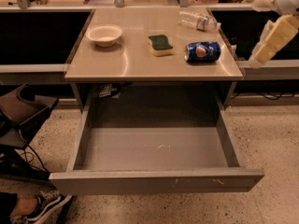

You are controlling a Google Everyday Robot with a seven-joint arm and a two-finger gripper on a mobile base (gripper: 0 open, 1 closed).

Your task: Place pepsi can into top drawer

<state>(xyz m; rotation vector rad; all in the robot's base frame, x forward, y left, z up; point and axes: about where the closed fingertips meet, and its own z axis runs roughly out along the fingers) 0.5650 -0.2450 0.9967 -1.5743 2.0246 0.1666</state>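
The pepsi can lies on its side on the right part of the tabletop, logo facing me. The top drawer is pulled fully out below the table; its grey inside holds nothing. My gripper hangs in the air at the right edge of the view, to the right of the can and well above table height. Its two cream fingers stand apart and hold nothing. It does not touch the can.
A white bowl sits at the table's left, a green-and-yellow sponge in the middle, a clear plastic bottle lying at the back right. A dark chair and a shoe are at the lower left.
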